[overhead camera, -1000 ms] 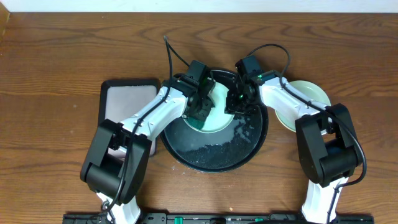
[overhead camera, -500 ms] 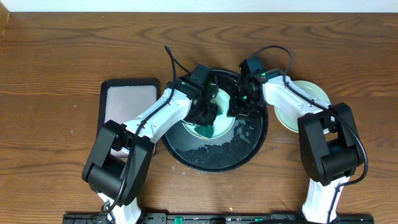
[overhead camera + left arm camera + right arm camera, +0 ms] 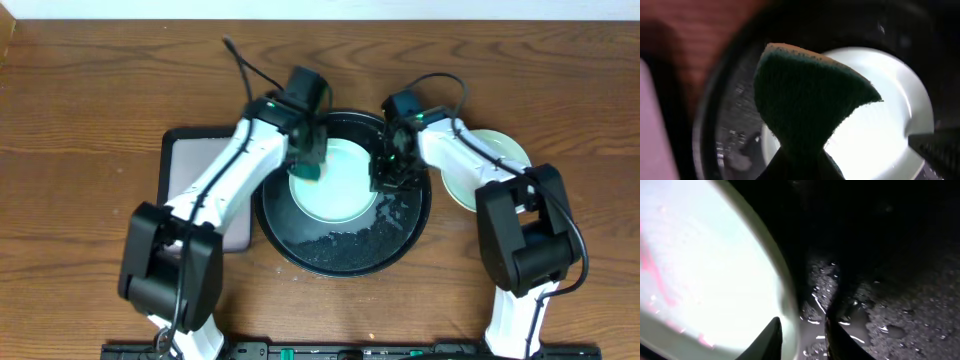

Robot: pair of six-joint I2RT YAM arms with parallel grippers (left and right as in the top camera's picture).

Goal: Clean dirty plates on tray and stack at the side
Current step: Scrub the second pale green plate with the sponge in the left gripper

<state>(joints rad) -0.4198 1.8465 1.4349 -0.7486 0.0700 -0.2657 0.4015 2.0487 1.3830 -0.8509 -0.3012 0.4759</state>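
A pale mint plate (image 3: 335, 188) lies flat on the round black tray (image 3: 345, 262). My left gripper (image 3: 308, 160) is shut on a green sponge (image 3: 308, 170) with a yellow back and holds it over the plate's far-left edge. In the left wrist view the sponge (image 3: 810, 95) hangs over the plate (image 3: 890, 115). My right gripper (image 3: 388, 178) is at the plate's right rim. In the right wrist view its jaws (image 3: 802, 335) stand narrowly open astride the rim, one finger over the plate (image 3: 700, 255), the other on the tray (image 3: 900, 305). More pale plates (image 3: 492, 165) sit stacked right of the tray.
Water and droplets (image 3: 350, 240) cover the front of the tray's floor, also seen in the right wrist view (image 3: 880, 325). A rectangular grey tray with a black rim (image 3: 195, 165) lies on the left, partly under my left arm. The table is brown wood.
The plate lay flat on the tray half a second ago and still does. My left gripper moved up and left with the sponge. The right gripper barely moved.
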